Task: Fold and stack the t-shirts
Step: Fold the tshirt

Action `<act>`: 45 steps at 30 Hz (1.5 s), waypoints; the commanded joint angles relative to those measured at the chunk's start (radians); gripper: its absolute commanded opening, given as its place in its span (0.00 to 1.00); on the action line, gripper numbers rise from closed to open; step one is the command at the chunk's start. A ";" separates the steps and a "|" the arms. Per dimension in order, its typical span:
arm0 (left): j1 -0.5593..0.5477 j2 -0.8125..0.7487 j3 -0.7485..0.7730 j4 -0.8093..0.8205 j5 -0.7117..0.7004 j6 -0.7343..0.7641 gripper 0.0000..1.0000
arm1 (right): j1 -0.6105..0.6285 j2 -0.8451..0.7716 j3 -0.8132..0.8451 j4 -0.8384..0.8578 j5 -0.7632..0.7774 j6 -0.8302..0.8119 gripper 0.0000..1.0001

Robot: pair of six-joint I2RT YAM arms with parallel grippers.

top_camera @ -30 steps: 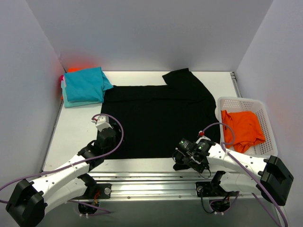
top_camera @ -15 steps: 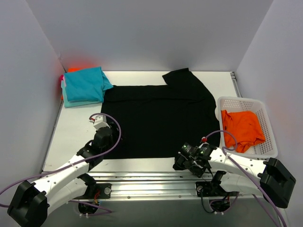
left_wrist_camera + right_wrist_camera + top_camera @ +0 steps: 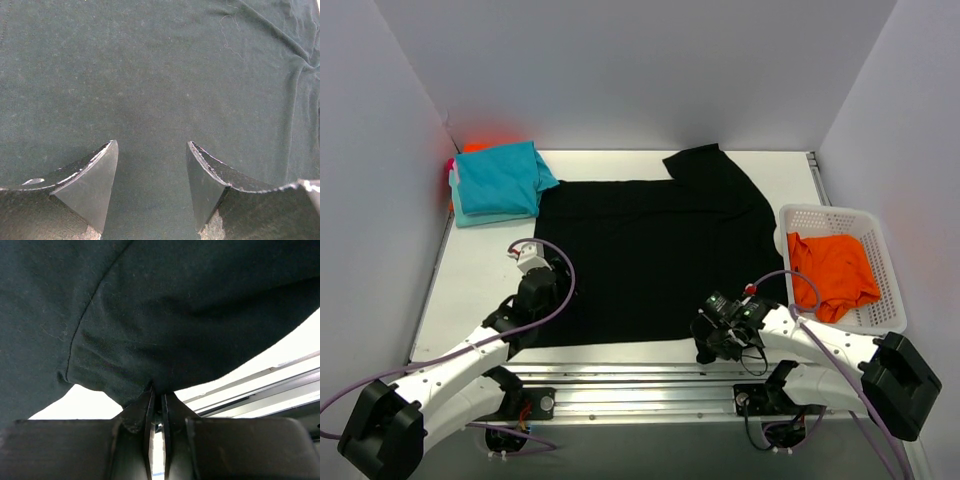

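White table (image 3: 480,275): right hand (image 3: 156,392), open a second ago, now pinches the black t-shirt (image 3: 650,250); left hand (image 3: 151,145) stays open.

Black shirt (image 3: 650,240); teal shirts (image 3: 498,178); orange shirt (image 3: 832,270); white basket (image 3: 830,213).

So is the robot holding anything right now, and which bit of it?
Yes. The right gripper pinches the black t-shirt by its near sleeve. The left gripper is open over the shirt, holding nothing.
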 commanded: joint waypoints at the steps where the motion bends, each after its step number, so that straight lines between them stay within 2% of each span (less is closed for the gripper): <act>1: 0.012 0.003 -0.001 0.055 0.012 0.010 0.66 | -0.013 0.039 -0.002 -0.028 0.060 -0.031 0.00; 5: 0.015 0.006 -0.002 0.056 0.012 0.010 0.66 | -0.015 0.043 0.057 -0.108 0.092 -0.048 0.00; 10: 0.023 0.007 -0.004 0.056 0.017 0.012 0.66 | -0.037 0.127 0.327 -0.217 0.178 -0.126 0.00; 12: 0.032 0.009 -0.002 0.057 0.018 0.013 0.66 | -0.077 0.224 0.457 -0.197 0.201 -0.229 0.00; 13: 0.037 0.007 -0.002 0.054 0.021 0.013 0.66 | -0.131 0.267 0.488 -0.133 0.203 -0.272 0.00; 14: 0.041 0.007 -0.002 0.056 0.029 0.013 0.66 | -0.166 0.361 0.514 -0.095 0.192 -0.362 0.03; 16: 0.053 0.004 -0.002 0.059 0.037 0.015 0.66 | -0.261 0.478 0.592 0.052 0.140 -0.468 0.45; 17: 0.055 0.004 -0.002 0.059 0.038 0.015 0.66 | -0.283 0.622 0.637 0.056 0.156 -0.514 0.67; 18: 0.057 0.001 0.003 0.053 0.044 0.016 0.66 | -0.298 0.691 0.687 0.041 0.185 -0.551 0.84; 19: 0.063 -0.002 0.006 0.048 0.049 0.018 0.66 | -0.300 0.797 0.770 0.027 0.230 -0.563 0.89; 21: 0.063 -0.017 0.009 0.030 0.055 0.021 0.66 | -0.289 0.839 0.789 0.054 0.229 -0.568 0.90; 24: 0.064 -0.043 0.001 0.016 0.041 0.023 0.66 | -0.257 0.818 0.771 0.094 0.241 -0.542 0.90; 28: 0.066 -0.052 -0.011 0.022 0.032 0.021 0.66 | -0.184 0.711 0.780 -0.013 0.393 -0.501 0.91; 36: 0.066 0.024 0.006 0.048 0.043 0.026 0.66 | -0.130 0.450 0.688 -0.183 0.592 -0.395 0.90; 45: 0.067 -0.011 -0.007 0.042 0.031 0.026 0.66 | -0.101 0.209 0.489 -0.246 0.580 -0.232 0.79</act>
